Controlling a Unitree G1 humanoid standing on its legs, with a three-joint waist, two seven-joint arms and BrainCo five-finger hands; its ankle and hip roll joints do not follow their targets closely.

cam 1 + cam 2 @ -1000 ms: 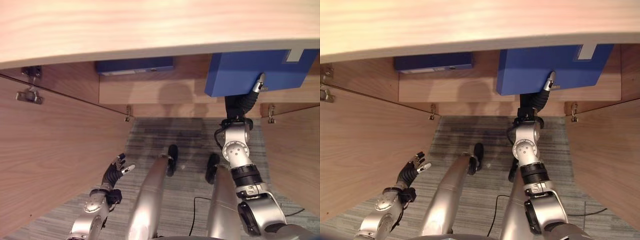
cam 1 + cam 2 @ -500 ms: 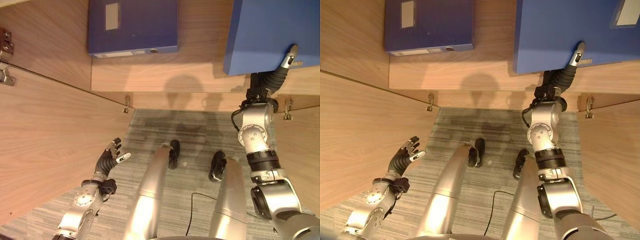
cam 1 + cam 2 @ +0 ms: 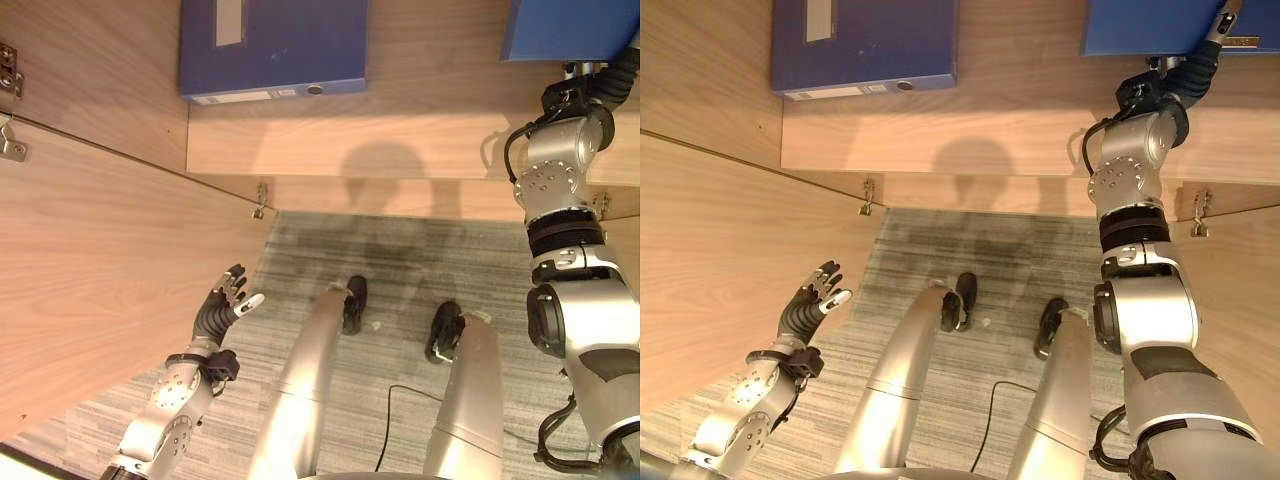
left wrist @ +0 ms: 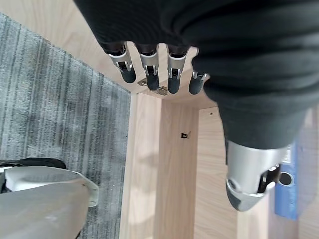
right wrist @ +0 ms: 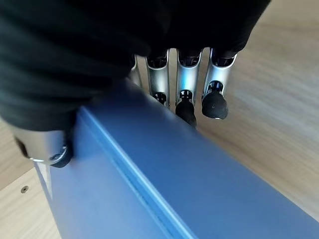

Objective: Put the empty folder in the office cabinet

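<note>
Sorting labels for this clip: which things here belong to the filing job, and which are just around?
Job:
blue folder, pinched by the right hand
cabinet shelf

Around:
dark blue binder lying on the shelf
open cabinet door
left hand, open, idle
grey carpet

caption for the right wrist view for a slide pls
Right hand gripping the blue folder, thumb on one face and fingers on the other, above the wooden cabinet shelf.
</note>
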